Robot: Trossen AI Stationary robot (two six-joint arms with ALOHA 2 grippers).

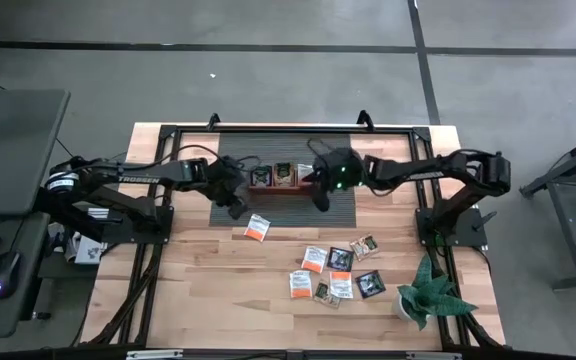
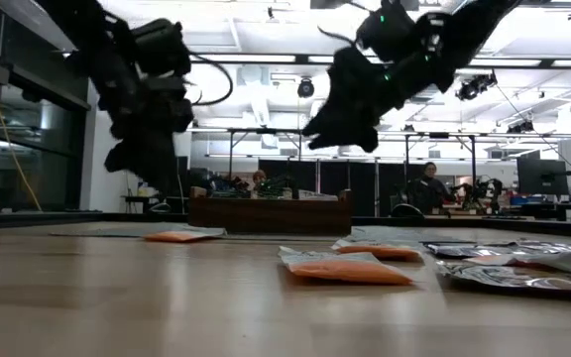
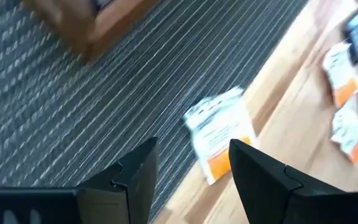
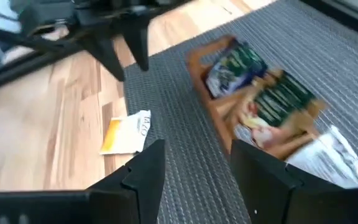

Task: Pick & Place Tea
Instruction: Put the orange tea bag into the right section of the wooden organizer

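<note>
Showing both grippers empty, fingers parted. Left gripper (image 1: pixel 236 207) hangs over the mat (image 1: pixel 233 150) edge near an orange-and-white sachet (image 1: pixel 257 227) that straddles mat and table (image 1: pixel 198 300). Right gripper (image 1: pixel 323 200) hovers at the tray's (image 1: pixel 264 188) right end. Right wrist view shows dark green sachets (image 4: pixel 235 67) inside the tray; high view shows the other sachets (image 1: pixel 338 270) scattered on the wood.

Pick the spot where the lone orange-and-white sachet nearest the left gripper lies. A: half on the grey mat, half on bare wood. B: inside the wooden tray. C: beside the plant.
A: the orange-and-white sachet straddles the grey mat edge, ahead of the left gripper.
</note>
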